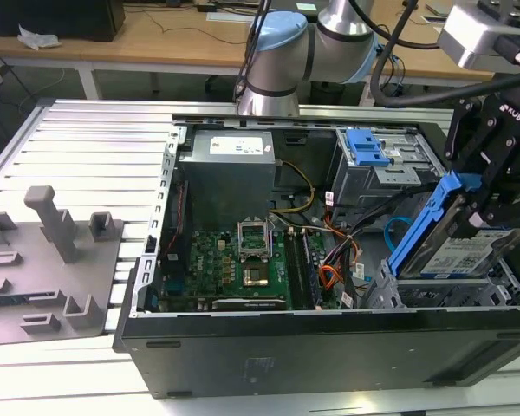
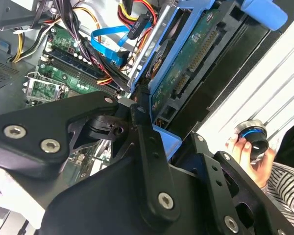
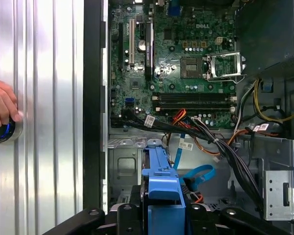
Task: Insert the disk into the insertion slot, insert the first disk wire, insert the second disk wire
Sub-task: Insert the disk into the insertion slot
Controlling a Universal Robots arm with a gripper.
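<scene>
Stands in the first of three steps, to judge by how things lie. Grips the disk (image 1: pixel 458 253) by its blue carrier in the gripper (image 1: pixel 478 208), fingers part open on the frame; in the second wrist view, turns the drive's circuit-board face to the camera. Holds it tilted, one end raised, over the insertion slot (image 1: pixel 390 290) at the exterior view's right end of the open computer case (image 1: pixel 286 347). Not seated in the bay, and impossible to tell whether the lower edge touches the cage. Leaves the second disk wire (image 3: pixel 198 174) loose and curled inside the case just beside the carrier, its plug not joined to the drive. Same for the orange-yellow-black wire bundle (image 2: pixel 130 7), hanging free. Shows a person's hand (image 3: pixel 1 105) on a round knob (image 3: pixel 2 132) on the ribbed table (image 3: pixel 49 98), outside the case. Counts none of the three insertions as done.
</scene>
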